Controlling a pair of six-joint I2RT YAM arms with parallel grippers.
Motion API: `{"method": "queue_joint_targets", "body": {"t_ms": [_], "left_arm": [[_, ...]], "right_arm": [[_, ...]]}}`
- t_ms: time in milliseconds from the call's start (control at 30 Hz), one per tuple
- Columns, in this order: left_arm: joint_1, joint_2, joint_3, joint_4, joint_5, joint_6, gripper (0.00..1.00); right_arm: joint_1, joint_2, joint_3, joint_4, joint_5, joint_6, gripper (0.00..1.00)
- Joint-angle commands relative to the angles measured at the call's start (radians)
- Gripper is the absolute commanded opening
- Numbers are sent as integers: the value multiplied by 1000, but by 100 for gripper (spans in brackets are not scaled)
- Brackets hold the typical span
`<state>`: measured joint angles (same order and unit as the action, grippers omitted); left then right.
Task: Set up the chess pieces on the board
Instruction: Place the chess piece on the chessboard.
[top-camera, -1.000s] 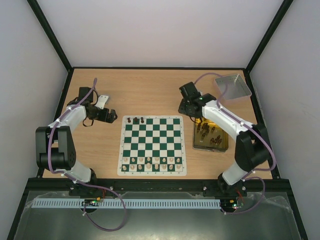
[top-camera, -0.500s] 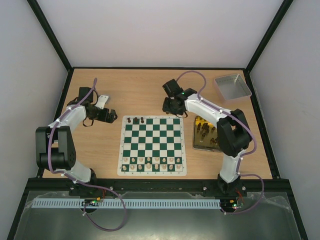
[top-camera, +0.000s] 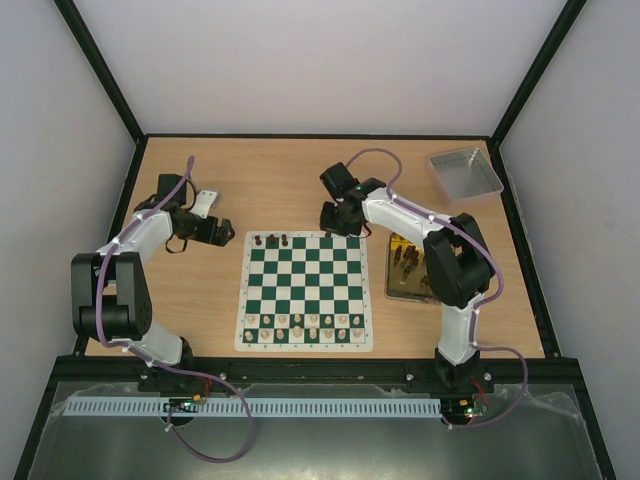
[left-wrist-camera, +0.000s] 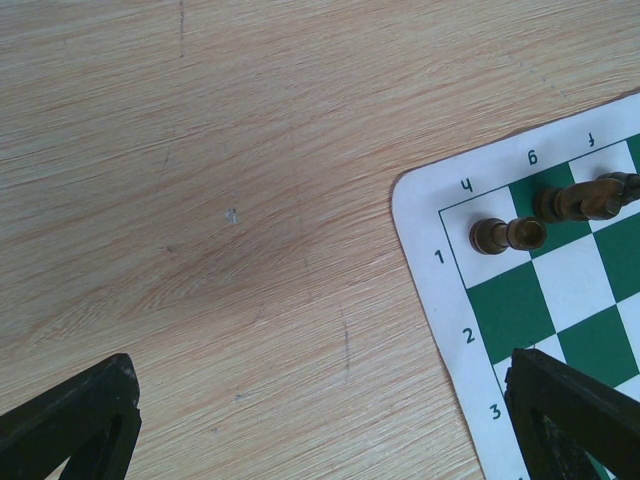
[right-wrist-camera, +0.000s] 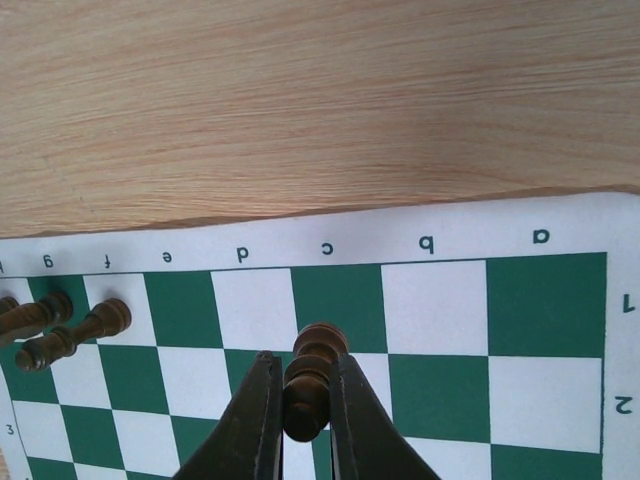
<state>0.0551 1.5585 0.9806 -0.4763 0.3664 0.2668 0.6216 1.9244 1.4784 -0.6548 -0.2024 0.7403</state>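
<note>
Your right gripper (right-wrist-camera: 303, 365) pinches a dark piece (right-wrist-camera: 318, 342), axis along the jaws, over the board's (right-wrist-camera: 430, 240) far edge near file d, right of three set pieces (top-camera: 272, 240); left gripper (left-wrist-camera: 320, 430), spread, sits beside its far left corner.

Bright, even, diffuse light; shadows stay faint. The wrist views are sharp on the worktop (left-wrist-camera: 200, 200). No glare shows.

Light wooden table (top-camera: 300, 180). Grey tray (top-camera: 465, 172) at far right corner. Gold rectangular tin (top-camera: 391, 272) nearer, on right side, well apart from tray. Pale cream pieces (top-camera: 305, 325) upright in two short rows, near side. White slotted strip (top-camera: 250, 408) along front.
</note>
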Motion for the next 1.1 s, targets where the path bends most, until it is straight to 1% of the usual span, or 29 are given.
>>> {"method": "queue_joint_targets", "body": {"t_ms": [0,533,1067], "left_arm": [[-5,-2,-2,10,8,8,99],[-5,3,-6,16,3,11,99],[-5,-2,-7,18,3,11,99]], "right_arm": [[6,34,29,-43,-29,-21,6],[7,89,33,-46,-38,-30,7],[6,105,29,-17,-37,-21,7]]}}
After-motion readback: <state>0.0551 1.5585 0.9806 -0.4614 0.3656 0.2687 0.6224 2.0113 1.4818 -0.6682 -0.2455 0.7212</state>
